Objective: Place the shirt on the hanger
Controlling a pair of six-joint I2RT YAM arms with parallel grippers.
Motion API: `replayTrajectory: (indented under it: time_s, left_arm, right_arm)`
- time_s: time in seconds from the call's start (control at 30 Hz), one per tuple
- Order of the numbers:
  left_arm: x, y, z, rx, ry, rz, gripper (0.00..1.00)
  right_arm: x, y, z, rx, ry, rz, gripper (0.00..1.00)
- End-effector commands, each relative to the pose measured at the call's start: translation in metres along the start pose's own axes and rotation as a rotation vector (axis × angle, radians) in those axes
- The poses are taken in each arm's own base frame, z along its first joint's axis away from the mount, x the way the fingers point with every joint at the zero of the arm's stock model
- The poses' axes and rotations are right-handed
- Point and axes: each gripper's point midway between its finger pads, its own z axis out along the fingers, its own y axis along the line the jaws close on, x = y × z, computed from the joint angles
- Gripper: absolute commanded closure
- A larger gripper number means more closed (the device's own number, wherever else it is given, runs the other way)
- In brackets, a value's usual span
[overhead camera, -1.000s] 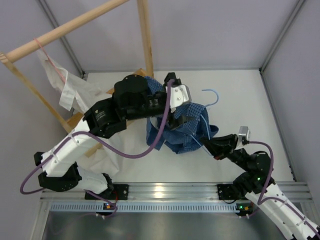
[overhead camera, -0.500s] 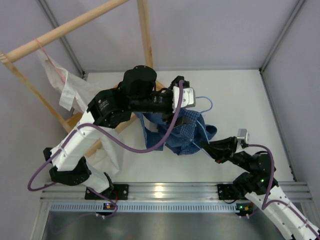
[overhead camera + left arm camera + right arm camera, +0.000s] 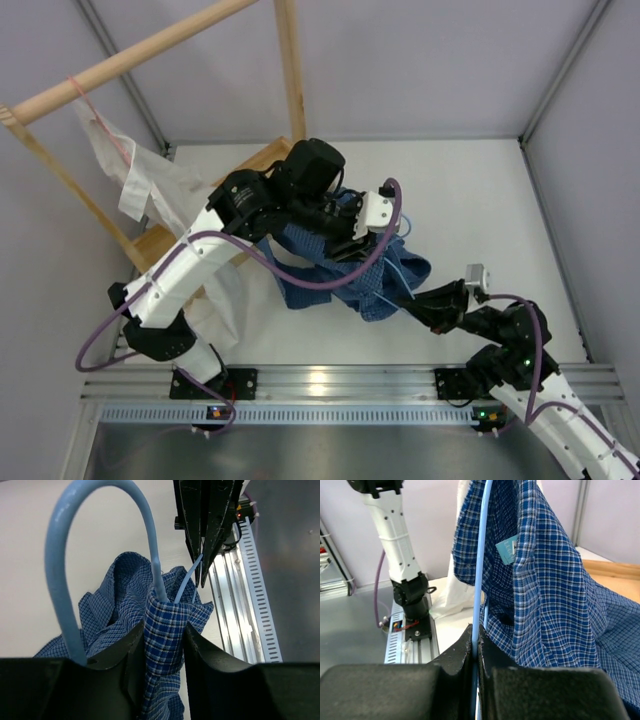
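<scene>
Blue shirt (image 3: pixel 162 630) sits pinched in left jaws; right jaws clamp hanger (image 3: pixel 482 555).

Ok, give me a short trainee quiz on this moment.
1. True or false: the right gripper is shut on the hanger.
2. What does the left gripper pinch? A) the shirt B) a cup C) a towel
3. Fill in: the hanger's wire is light ___.
Key: 1 true; 2 A; 3 blue.
</scene>
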Motion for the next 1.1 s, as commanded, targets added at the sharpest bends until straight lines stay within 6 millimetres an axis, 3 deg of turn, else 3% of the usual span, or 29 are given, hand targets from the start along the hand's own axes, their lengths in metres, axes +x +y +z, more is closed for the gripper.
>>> replayTrajectory:
  time_s: [0.0,0.17,0.33,0.43,0.57,0.67,0.73,0.87,1.07]
  left_arm:
    - [-0.015,-0.029,-0.016,0.122,-0.086,0.043,0.63]
    - [-0.018,-0.04,-0.017,0.193,-0.125,0.043,0.62]
    - [-0.012,-0.035,-0.013,0.21,-0.12,0.004,0.45]
    - [-0.013,-0.029,-0.022,0.204,-0.149,-0.013,0.44]
    - [-0.018,-0.027,-0.034,0.22,-0.204,-0.015,0.65]
    - [-0.018,-0.03,-0.032,0.247,-0.213,-0.024,0.67]
    - [-0.018,-0.032,-0.029,0.271,-0.219,-0.034,0.58]
    - [-0.018,-0.037,-0.025,0.323,-0.236,-0.038,0.57]
    - [-0.025,-0.041,-0.024,0.364,-0.282,-0.028,0.75]
  right_arm:
    - [-0.044,0.024,-0.001,-0.099,-0.086,-0.126,1.0]
    - [-0.044,0.031,0.001,-0.143,-0.082,-0.125,1.0]
    - [-0.047,0.032,0.0,-0.145,-0.093,-0.135,1.0]
    - [-0.05,0.032,-0.003,-0.133,-0.103,-0.145,1.0]
    - [-0.05,0.034,-0.003,-0.143,-0.105,-0.144,1.0]
    - [-0.05,0.035,-0.001,-0.158,-0.103,-0.136,1.0]
    - [-0.051,0.036,0.002,-0.173,-0.098,-0.131,1.0]
    - [-0.053,0.036,0.006,-0.185,-0.088,-0.131,1.0]
    - [-0.052,0.031,0.013,-0.186,-0.072,-0.121,1.0]
